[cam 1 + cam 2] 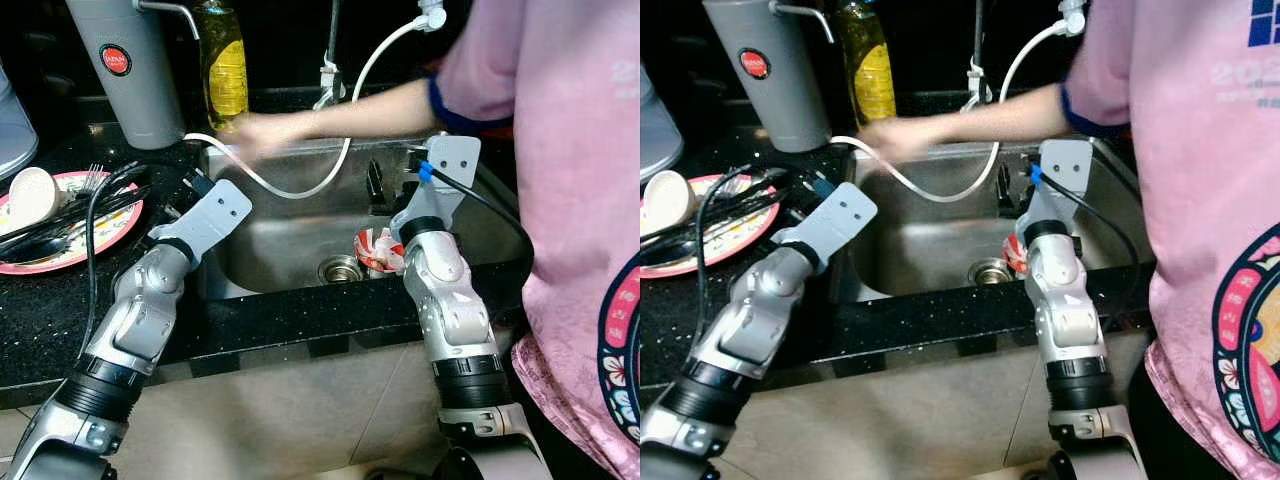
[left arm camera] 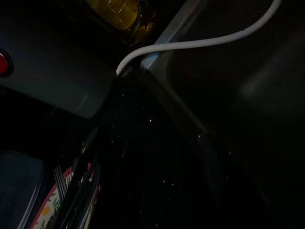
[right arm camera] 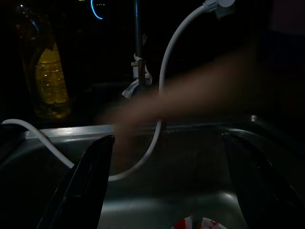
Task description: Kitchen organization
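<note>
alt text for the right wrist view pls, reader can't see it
Dim view along the open right gripper over a steel sink, with a person's blurred arm reaching across. A white hose loops into the basin; a yellow bottle stands behind.

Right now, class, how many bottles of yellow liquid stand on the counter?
1: the yellow bottle stands behind the sink, beside the grey canister. Others may be hidden in the dark background.

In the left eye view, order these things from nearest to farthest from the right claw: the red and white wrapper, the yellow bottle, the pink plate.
1. The red and white wrapper, in the sink basin just beside the right claw.
2. The yellow bottle, behind the sink, toward the robot's left.
3. The pink plate, far left on the black counter.
</note>
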### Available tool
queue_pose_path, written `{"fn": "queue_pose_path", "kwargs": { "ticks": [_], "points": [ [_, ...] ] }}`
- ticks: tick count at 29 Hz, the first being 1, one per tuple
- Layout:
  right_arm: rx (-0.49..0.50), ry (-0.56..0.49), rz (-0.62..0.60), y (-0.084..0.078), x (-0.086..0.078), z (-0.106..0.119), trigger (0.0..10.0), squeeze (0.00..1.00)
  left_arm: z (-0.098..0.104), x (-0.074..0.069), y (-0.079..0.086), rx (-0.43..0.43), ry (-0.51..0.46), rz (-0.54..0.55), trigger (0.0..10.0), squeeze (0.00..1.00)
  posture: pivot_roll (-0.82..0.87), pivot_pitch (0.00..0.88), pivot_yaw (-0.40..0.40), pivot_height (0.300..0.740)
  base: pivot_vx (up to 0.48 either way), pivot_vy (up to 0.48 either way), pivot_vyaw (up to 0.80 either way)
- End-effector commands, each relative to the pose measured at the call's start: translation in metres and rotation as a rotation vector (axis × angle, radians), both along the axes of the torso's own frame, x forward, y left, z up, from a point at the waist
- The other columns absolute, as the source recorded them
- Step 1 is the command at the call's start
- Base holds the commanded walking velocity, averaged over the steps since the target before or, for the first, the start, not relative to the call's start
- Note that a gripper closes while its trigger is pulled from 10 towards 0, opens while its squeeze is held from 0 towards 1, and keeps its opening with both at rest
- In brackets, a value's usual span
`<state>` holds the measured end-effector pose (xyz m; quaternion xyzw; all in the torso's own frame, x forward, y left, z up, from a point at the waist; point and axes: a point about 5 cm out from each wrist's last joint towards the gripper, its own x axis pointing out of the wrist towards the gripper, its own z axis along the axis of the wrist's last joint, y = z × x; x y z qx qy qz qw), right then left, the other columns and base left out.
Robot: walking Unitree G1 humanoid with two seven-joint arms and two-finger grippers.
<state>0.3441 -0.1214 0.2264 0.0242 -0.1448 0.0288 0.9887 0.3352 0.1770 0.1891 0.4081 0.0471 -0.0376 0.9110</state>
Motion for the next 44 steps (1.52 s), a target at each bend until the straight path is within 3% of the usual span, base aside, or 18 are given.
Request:
{"fn": "queue_pose_path", "kwargs": {
  "ticks": [1,44],
  "points": [
    [-0.002,0.008,0.010,0.002,0.002,0.000,10.0,0.00,-0.003,-0.003,0.002,0.005,0.014,0.010,10.0,0.00,0.05,0.000,-0.027,0.740,0.000,0.000,0.00],
    [0.004,0.007,-0.045,-0.010,-0.003,-0.002,10.0,0.00,-0.003,0.002,0.000,0.005,0.016,0.012,10.0,0.00,0.02,0.000,0.009,0.740,0.000,0.000,0.00]
  ]
}}
